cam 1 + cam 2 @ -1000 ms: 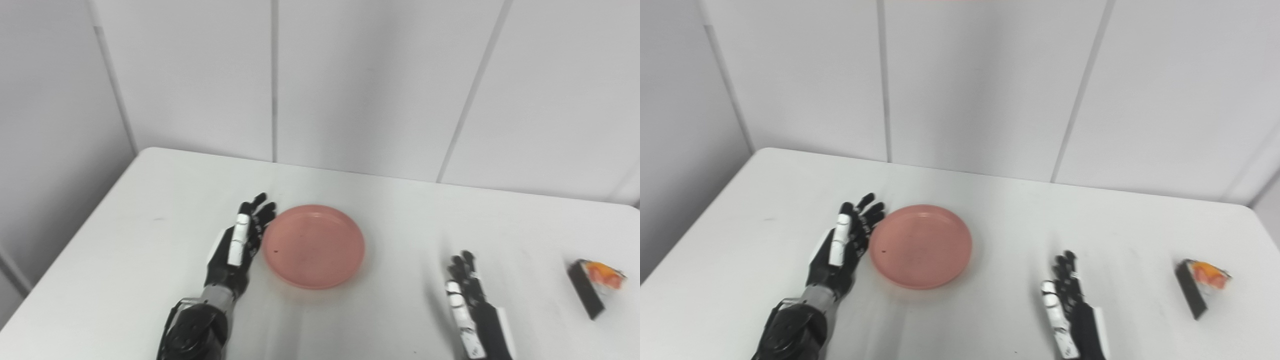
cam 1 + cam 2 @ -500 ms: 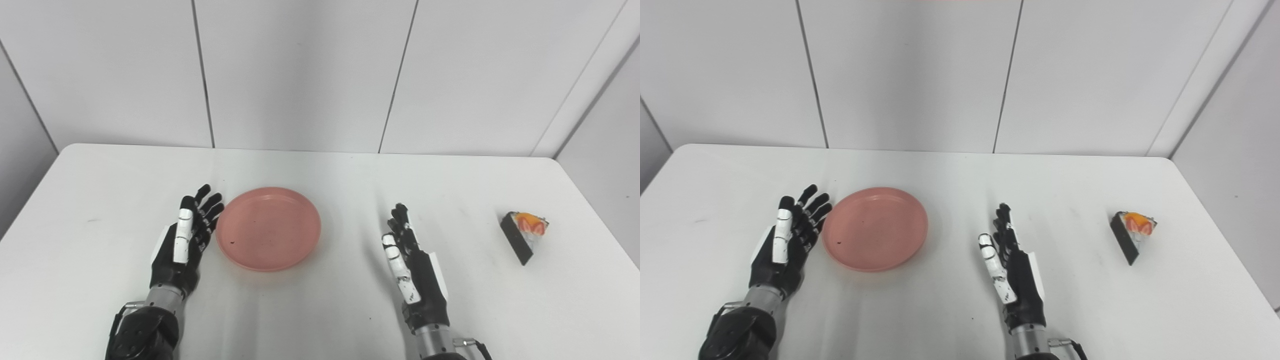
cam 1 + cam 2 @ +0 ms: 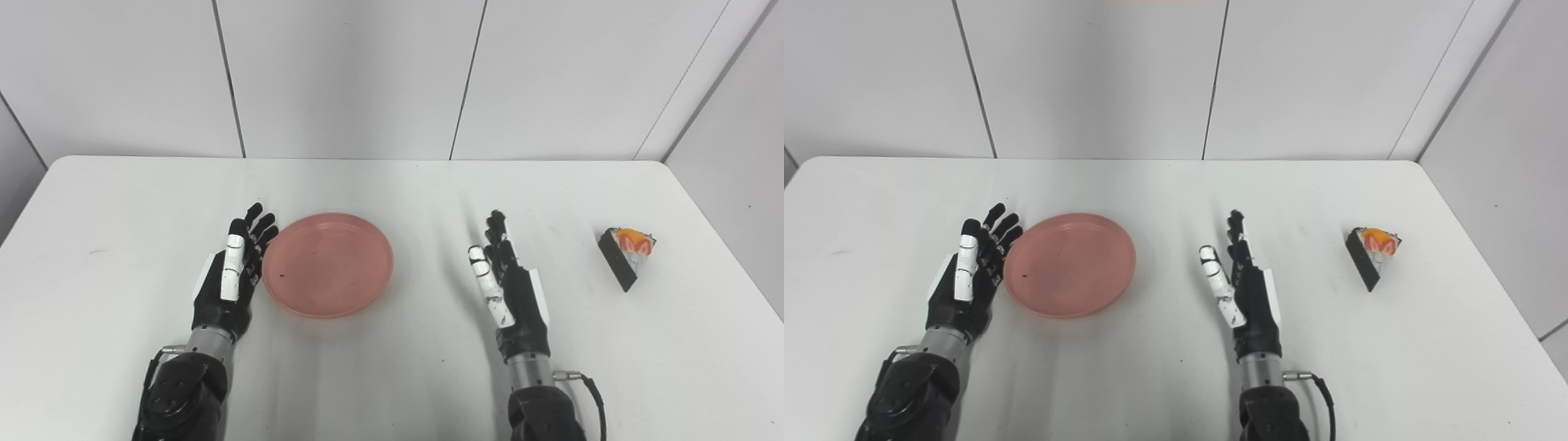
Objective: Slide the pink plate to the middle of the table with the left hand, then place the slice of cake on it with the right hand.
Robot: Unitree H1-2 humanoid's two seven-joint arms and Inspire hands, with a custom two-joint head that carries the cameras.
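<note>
A round pink plate (image 3: 327,263) lies empty on the white table (image 3: 392,367), a little left of the middle. My left hand (image 3: 229,275) stands on edge, open with straight fingers, right against the plate's left rim. My right hand (image 3: 508,288) is open and empty, standing on edge to the right of the plate, with a gap of bare table between them. The slice of cake (image 3: 628,255), dark-sided with orange and red fruit on top, lies on the table far right, well beyond my right hand. It also shows in the right eye view (image 3: 1373,254).
Grey wall panels (image 3: 343,73) rise behind the table's far edge. The table's right edge runs just past the cake. A cable (image 3: 591,392) hangs off my right wrist.
The camera has swung right and down, so more of the table's right side now shows. My right hand has risen farther onto the table. The left hand stays at the plate's left rim.
</note>
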